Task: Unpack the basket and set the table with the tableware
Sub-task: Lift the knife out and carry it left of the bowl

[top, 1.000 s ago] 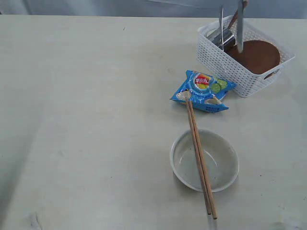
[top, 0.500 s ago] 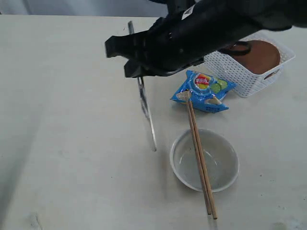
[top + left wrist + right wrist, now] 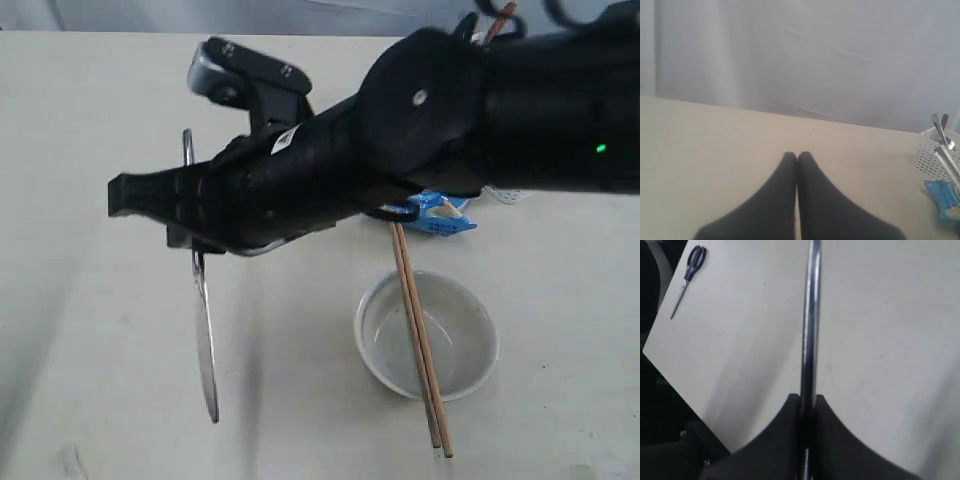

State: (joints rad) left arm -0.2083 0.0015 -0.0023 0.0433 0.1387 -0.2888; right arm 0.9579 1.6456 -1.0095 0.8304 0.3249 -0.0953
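Exterior view: right end effector (image 3: 807,401) grips knife (image 3: 205,340), arm (image 3: 450,110) partly covering snack bag (image 3: 440,212); left end effector (image 3: 797,156) closed, empty.

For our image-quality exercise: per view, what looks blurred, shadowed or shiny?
Exterior view: even light, soft shadows on the table, the bowl sharp. Left wrist view: the pincer is dark and soft-edged, out of focus. Right wrist view: the knife shows a glare streak and blurs toward the lens.

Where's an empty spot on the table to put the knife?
The wide stretch of table left of the bowl, right under the knife, is bare. The right side is crowded: chopsticks lie across the bowl, and the bag sits just past their tips.
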